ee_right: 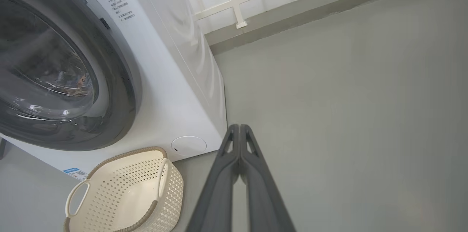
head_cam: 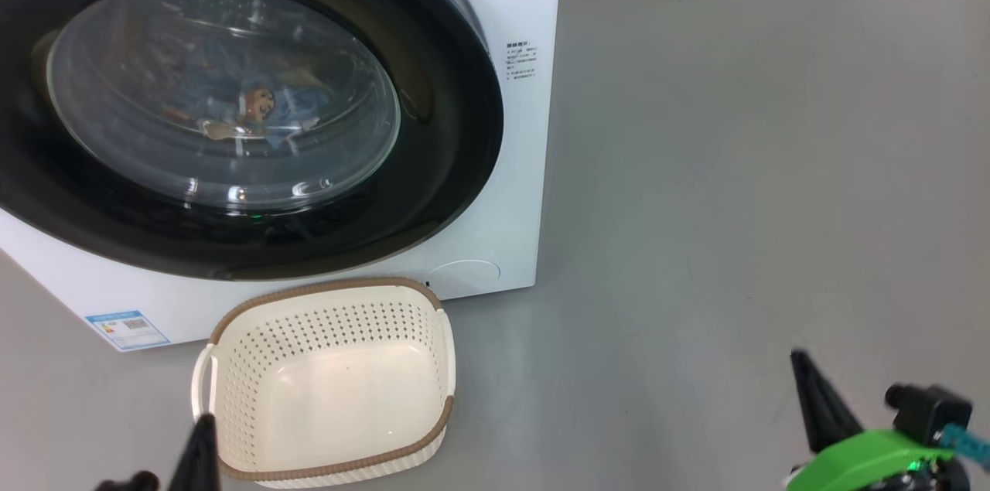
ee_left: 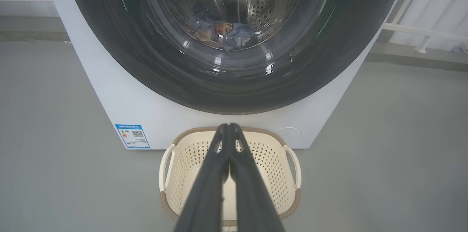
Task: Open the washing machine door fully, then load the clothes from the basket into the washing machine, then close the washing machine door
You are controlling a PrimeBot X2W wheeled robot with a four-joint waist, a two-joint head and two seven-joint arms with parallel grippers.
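The washing machine (head_cam: pixel 510 166) stands white and boxy, and its door (head_cam: pixel 433 189), black-rimmed with a glass bowl, lies flat against the front. Through the glass I see the clothes (head_cam: pixel 255 108), blue with a cartoon figure, inside the drum (ee_left: pixel 226 34). The cream basket (head_cam: pixel 433 367) sits on the floor in front of the machine with nothing in it. My left gripper (ee_left: pixel 228 126) is shut and holds nothing, its tips above the basket (ee_left: pixel 292 166). My right gripper (ee_right: pixel 239 126) is shut too, holding nothing, over bare floor to the right of the basket (ee_right: pixel 172 184).
Grey floor (head_cam: pixel 735 166) stretches wide to the machine's right. A white railing (ee_right: pixel 237 2) and a low kerb run behind the machine. A blue label sticker (head_cam: pixel 128 327) marks the machine's lower left corner.
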